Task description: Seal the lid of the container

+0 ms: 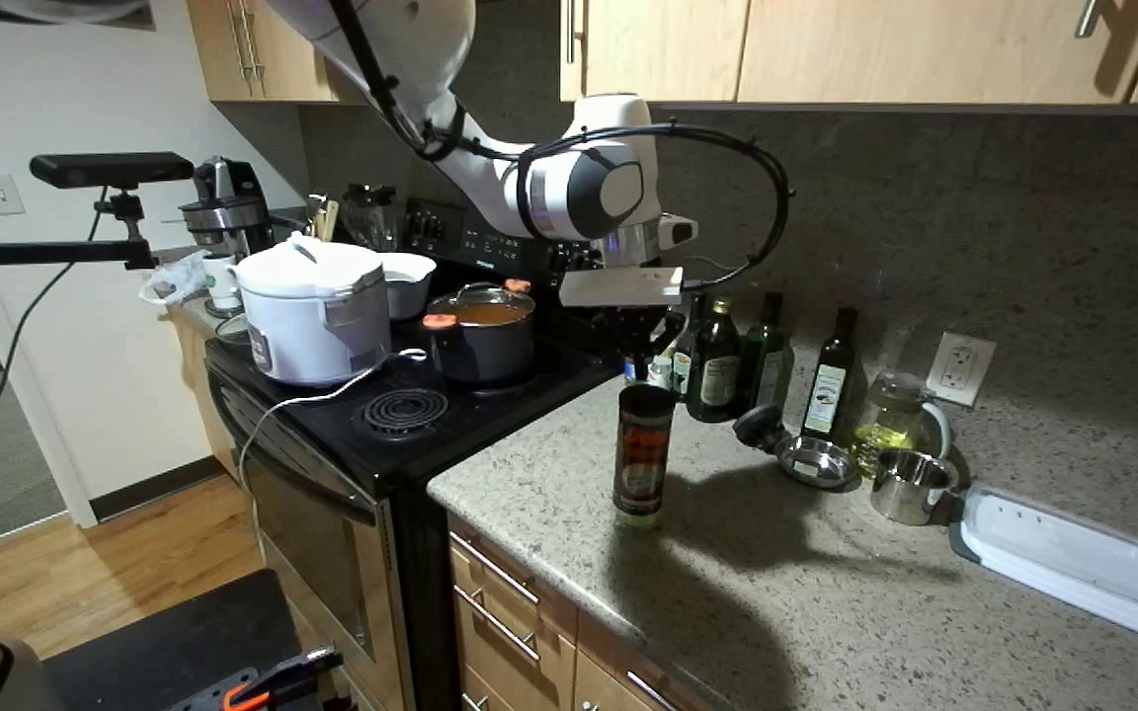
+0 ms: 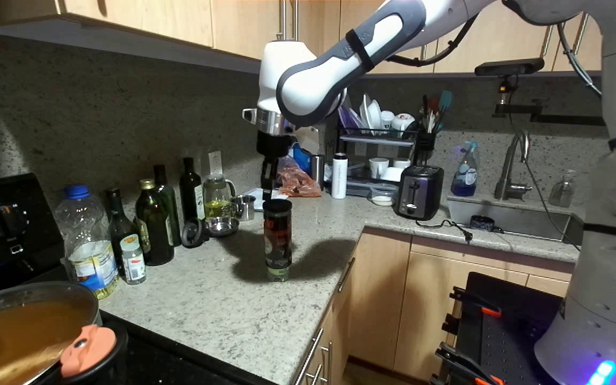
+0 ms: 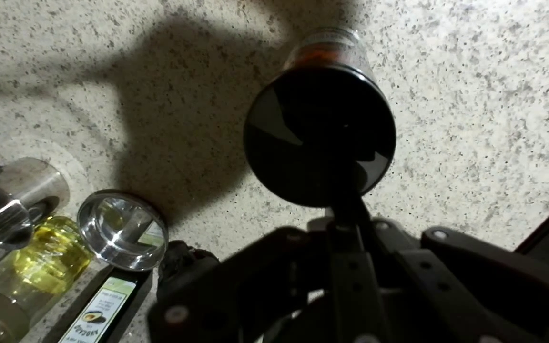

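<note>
In the wrist view, the lid (image 3: 312, 143) is a dark, glossy disc covering the top of the jar (image 3: 329, 51). The gripper (image 3: 348, 209) has its fingers together with nothing between them, and they reach over the lid's rim on the side toward the back edge of the counter (image 3: 460, 124); whether they touch it I cannot tell. The shine suggests a hard, slick face, so a sideways push would probably skid.

In an exterior view, the jar (image 1: 642, 459) stands upright a little in from the counter's front edge, near the front corner beside the stove (image 1: 322, 434). Its dark body looks filled, so I would expect some weight and firm walls; glass or plastic cannot be told, so treat it as breakable. Tall and narrow, it could tip under an off-centre push.

In an exterior view, the jar (image 2: 278, 240) sits between the bottles (image 2: 154, 227) along the back edge and the front edge, on the stove's side of the inner corner where the counter turns. The fingertips (image 2: 267, 194) are just above the lid or on it, over its back part. To seal it, pressing straight down on the middle looks safest; for a twist, grip the lid squarely across its rim.
</note>
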